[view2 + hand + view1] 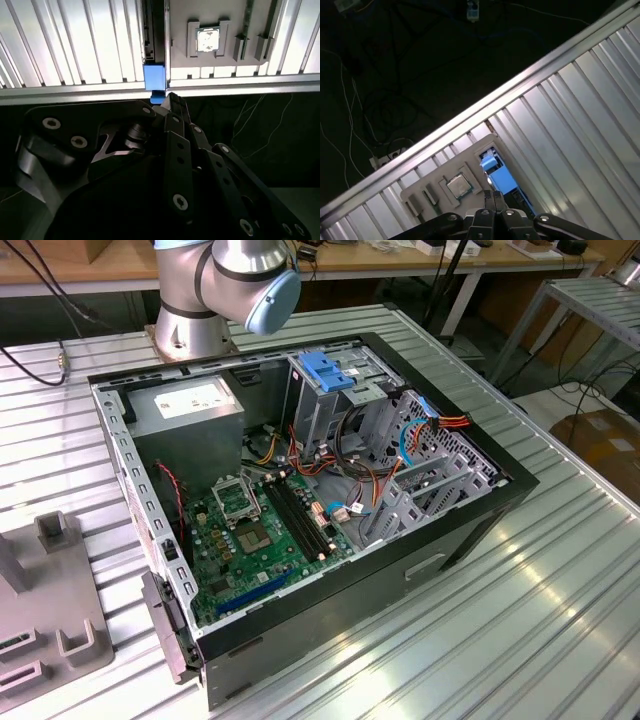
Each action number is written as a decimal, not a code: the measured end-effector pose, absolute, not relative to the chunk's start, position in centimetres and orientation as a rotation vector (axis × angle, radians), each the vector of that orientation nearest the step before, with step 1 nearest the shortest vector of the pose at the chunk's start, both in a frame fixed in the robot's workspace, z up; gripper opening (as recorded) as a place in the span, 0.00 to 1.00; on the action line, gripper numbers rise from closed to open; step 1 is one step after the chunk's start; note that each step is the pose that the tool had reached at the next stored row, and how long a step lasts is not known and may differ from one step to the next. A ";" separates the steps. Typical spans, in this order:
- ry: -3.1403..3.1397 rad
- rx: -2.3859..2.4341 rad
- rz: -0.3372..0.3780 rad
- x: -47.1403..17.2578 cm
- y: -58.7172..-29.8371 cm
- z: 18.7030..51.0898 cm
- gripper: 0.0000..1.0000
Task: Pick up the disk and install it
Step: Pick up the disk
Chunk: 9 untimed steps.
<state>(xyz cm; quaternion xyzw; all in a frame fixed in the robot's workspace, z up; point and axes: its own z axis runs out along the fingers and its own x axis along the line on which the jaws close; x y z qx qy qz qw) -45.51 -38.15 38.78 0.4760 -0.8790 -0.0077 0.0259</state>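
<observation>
Disk (pixel 157 35) upright in grey fixture plate (pixel 220 12) beside a chip (pixel 207 39), claw (pixel 170 98) together at its blue bracket (pixel 154 77)

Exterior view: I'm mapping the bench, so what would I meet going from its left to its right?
Grey fixture plate → grey power-supply box → blue latch → orange cable bundle → cardboard box.

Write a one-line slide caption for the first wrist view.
Gripper at the blue-bracketed disk, beside a chip seated in a grey fixture on the ribbed table.
</observation>
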 end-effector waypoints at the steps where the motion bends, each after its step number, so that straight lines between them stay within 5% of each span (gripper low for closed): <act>1: -2.707 1.489 -0.023 -45.5 -38.1 38.8 0.10; 9: -2.617 1.641 -0.019 -45.5 -38.1 38.8 0.10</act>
